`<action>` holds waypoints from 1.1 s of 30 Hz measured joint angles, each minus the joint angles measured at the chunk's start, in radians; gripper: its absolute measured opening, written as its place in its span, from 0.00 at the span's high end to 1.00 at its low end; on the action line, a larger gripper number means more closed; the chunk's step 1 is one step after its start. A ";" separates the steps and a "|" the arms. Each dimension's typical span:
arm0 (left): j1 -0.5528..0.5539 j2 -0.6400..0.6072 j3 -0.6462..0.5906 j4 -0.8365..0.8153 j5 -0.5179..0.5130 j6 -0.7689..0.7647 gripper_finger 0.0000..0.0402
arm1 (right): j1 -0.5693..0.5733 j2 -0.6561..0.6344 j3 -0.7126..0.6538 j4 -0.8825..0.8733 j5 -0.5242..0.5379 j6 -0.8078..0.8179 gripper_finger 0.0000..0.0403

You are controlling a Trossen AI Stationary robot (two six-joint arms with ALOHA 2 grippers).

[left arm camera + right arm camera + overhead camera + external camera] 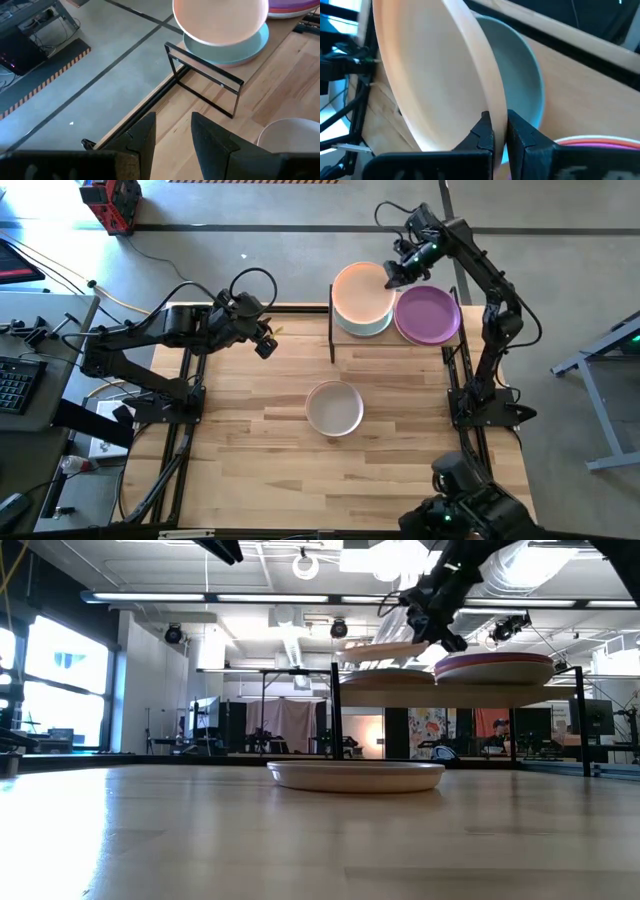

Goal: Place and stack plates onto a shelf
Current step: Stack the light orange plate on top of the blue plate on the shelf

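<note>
The wooden table [300, 410] is in front of me, and at its far edge stands the shelf [336, 340] on black posts. On the shelf there are two stacks: a sage green plate [372, 327] on the left, and a purple plate [428, 314] on the right. One off-white plate [334, 408] waits on the table.

My right gripper [396, 273] is closed on the rim of the pale peach plate [362, 292], holding it tilted just over the green stack. I judge this is the placing step; next I must lower and level it, then release.

My left gripper [262, 340] waits over the table's left side, fingers a little apart and empty.
</note>
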 joint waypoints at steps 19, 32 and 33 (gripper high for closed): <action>0.000 0.000 0.000 -0.002 0.010 0.000 0.72 | 0.058 0.023 0.000 -0.047 0.131 0.044 1.00; 0.000 0.000 0.000 -0.002 0.013 0.001 0.72 | 0.068 0.036 0.000 -0.053 0.140 0.054 0.96; 0.000 0.000 0.000 -0.003 0.013 0.001 0.72 | 0.068 0.036 0.000 -0.052 0.140 0.054 0.95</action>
